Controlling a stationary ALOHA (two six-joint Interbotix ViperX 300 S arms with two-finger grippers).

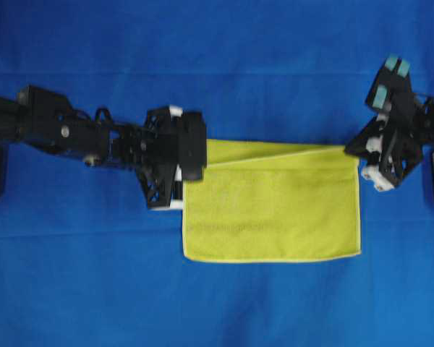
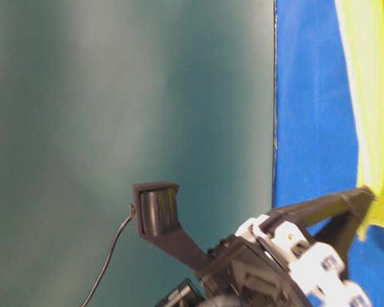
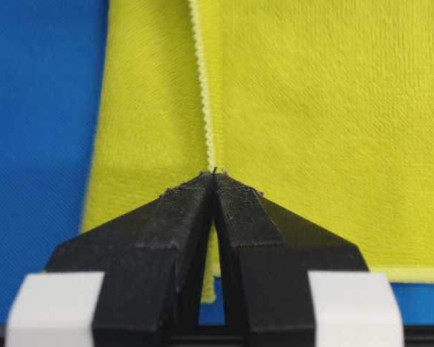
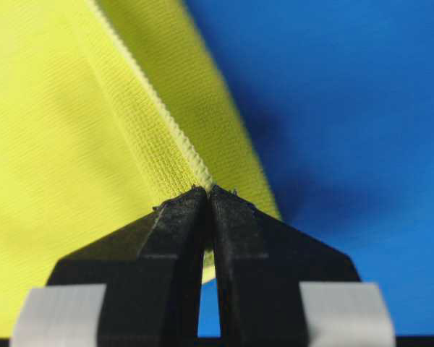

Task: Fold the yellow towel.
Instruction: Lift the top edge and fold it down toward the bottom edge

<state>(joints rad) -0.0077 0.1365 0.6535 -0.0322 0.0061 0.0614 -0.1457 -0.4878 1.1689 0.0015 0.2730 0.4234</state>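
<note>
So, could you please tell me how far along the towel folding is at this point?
The first fold is under way: the yellow towel is being doubled on the blue cloth, its upper hem still in the air. In hand: the left tool and right tool are each shut on a hemmed corner. Left: finishing this fold, releasing, and probably a second fold.

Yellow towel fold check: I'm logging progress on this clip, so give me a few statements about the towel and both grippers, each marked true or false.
1. The yellow towel is being doubled over on the blue cloth. True.
2. The left gripper is wide open above the towel. False: its jaws are shut on the towel's hem.
3. The right gripper is shut on the towel's edge. True.
4. The top layer lines up exactly with the layer beneath. False: a strip of the lower layer shows beyond the upper hem.
5. Both grippers sit at the same end of the towel. False: they are at opposite ends.
</note>
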